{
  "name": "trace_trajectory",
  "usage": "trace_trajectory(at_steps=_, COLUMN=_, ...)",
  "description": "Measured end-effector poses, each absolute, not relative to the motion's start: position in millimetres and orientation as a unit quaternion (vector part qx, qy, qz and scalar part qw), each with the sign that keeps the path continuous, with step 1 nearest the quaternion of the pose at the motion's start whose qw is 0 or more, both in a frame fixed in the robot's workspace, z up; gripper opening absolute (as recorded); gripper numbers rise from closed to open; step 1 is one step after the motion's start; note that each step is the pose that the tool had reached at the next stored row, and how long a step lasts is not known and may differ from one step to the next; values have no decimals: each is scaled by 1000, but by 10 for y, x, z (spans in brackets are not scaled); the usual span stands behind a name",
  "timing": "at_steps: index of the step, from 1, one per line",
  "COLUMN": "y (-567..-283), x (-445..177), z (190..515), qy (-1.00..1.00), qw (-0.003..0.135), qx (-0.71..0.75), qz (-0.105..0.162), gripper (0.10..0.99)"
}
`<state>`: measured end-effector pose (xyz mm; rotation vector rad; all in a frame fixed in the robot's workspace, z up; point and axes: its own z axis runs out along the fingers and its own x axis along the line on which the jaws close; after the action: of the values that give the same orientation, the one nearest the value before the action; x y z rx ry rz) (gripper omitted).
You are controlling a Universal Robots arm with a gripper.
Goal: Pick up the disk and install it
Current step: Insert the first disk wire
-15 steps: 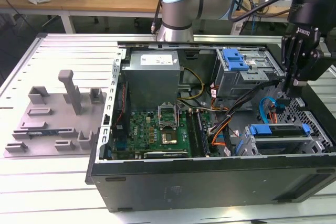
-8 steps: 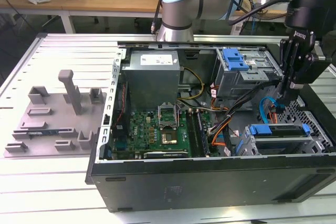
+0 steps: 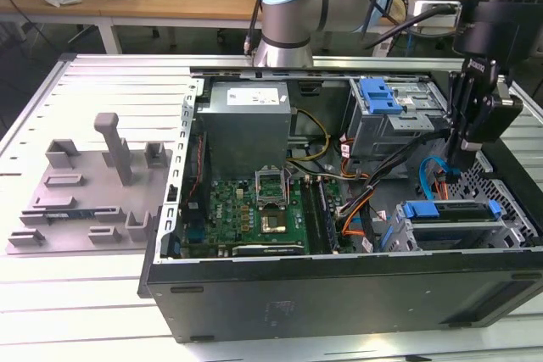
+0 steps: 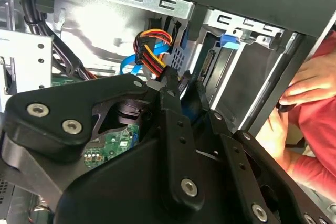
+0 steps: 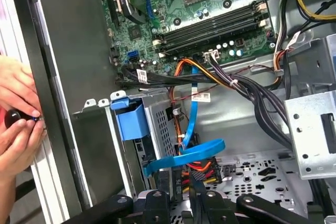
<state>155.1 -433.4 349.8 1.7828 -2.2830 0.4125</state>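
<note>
The disk (image 3: 460,212), silver with a blue carrier frame, lies in the lower drive cage (image 3: 509,231) at the exterior view's right, inside the open computer case (image 3: 339,286). My gripper (image 3: 463,162) hangs just above and behind that cage, apart from the disk. In the first wrist view my gripper (image 5: 181,186) is open by a narrow gap, nothing in it, over blue and orange cables. A blue end of the carrier (image 5: 129,121) sticks out of the cage beside it. In the second wrist view my gripper (image 4: 184,83) points at the cage's opening (image 4: 218,72).
A blue latch (image 3: 379,95) tops the upper grey cage. A flat blue cable (image 5: 189,157) loops under the gripper. A person's hands (image 5: 16,124) hold a dark object at the case wall. A grey fixture plate (image 3: 85,197) lies at the exterior view's left.
</note>
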Motion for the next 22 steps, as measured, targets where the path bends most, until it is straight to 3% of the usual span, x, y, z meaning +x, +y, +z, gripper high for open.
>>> trace_trajectory(at_steps=6, y=-4186, x=1549, z=3459, qy=-761, qw=116, qx=619, qz=157, gripper=290)
trace_trajectory(at_steps=22, y=-4109, x=1490, z=3396, qy=-743, qw=134, qx=628, qz=187, gripper=290)
